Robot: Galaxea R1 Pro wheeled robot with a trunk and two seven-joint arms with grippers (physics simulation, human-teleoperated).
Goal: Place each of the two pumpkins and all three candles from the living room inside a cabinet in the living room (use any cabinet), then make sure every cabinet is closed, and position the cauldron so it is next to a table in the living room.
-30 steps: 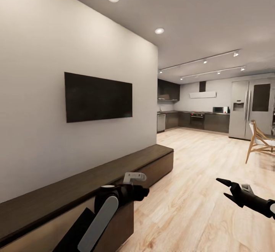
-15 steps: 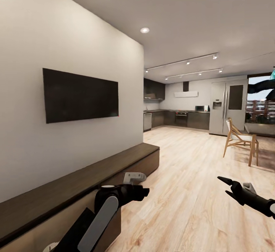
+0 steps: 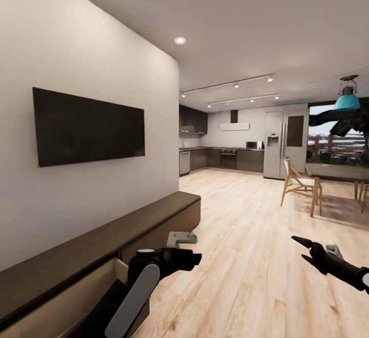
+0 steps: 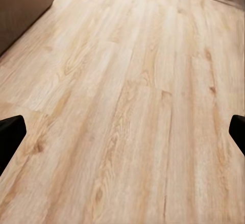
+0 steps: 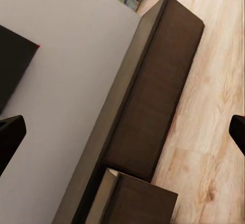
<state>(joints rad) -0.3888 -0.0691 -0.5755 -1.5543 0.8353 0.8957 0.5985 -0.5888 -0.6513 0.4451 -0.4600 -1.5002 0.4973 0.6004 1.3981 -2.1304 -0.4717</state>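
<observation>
Room: open-plan living space with pale wood-plank flooring (image 3: pixel 256 256), a white wall on the left and a grey kitchen at the far end.
Wall: a flat black television screen (image 3: pixel 89 125) hangs on it, above the cabinet.
Cabinet: the long, low dark-brown wooden cabinet (image 3: pixel 113 233) runs along the foot of the white wall; its flat top is bare. In the right wrist view the same cabinet (image 5: pixel 153 96) shows one front panel standing out from the rest, so a compartment near the robot is open; in the head view that open edge sits just beside the left arm.
Left gripper: the black left gripper (image 3: pixel 187 258) is held over the floor close to the open end of the cabinet. In the left wrist view its two black fingertips (image 4: pixel 11 134) sit at opposite edges with bare planks between them, so the jaws are spread wide and hold nothing.
Right gripper: the black right gripper (image 3: pixel 303 253) reaches out over the floor, well apart from the cabinet; its pointed fingers are parted with nothing between them.
Kitchen: a tall steel double-door fridge (image 3: pixel 284 143) stands against the back wall.
Dining corner: a light wooden chair (image 3: pixel 300 186) sits near a table edge under a teal pendant lamp (image 3: pixel 347 99).
</observation>
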